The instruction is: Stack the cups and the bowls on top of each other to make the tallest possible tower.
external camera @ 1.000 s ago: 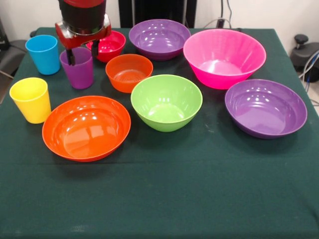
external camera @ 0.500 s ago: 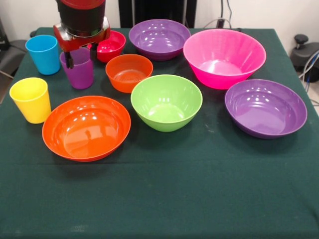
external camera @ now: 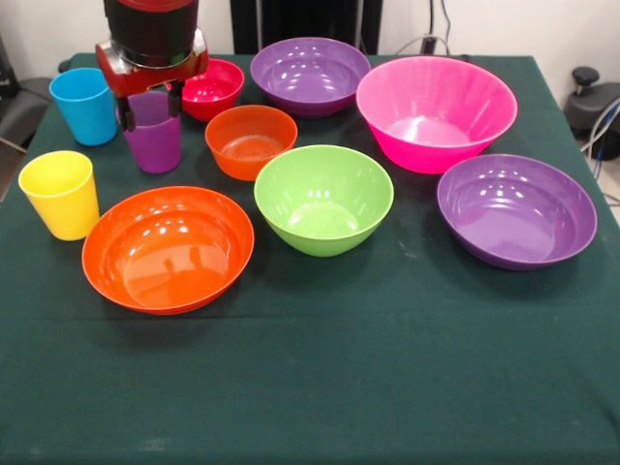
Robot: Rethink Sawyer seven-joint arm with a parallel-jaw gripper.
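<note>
My gripper (external camera: 150, 108) hangs at the back left, right over the purple cup (external camera: 153, 145). It is open, and its dark fingers (external camera: 124, 114) reach down at the cup's rim on either side. The blue cup (external camera: 85, 105) stands just left of it and the yellow cup (external camera: 61, 194) nearer the front left. The bowls all sit apart on the green cloth: small red (external camera: 215, 87), small orange (external camera: 250, 142), green (external camera: 324, 199), wide orange (external camera: 168, 249), pink (external camera: 436, 111), and two purple ones (external camera: 310, 76) (external camera: 515, 210). Nothing is stacked, so no tower stands.
The table (external camera: 320, 387) is covered in dark green cloth with a broad bare strip along its front. The red bowl sits close to the gripper's right side. Cables and dark equipment show beyond the back edge.
The gripper has shifted left and slightly up, from between the purple cup and red bowl to centred over the purple cup. The cups and bowls have not moved.
</note>
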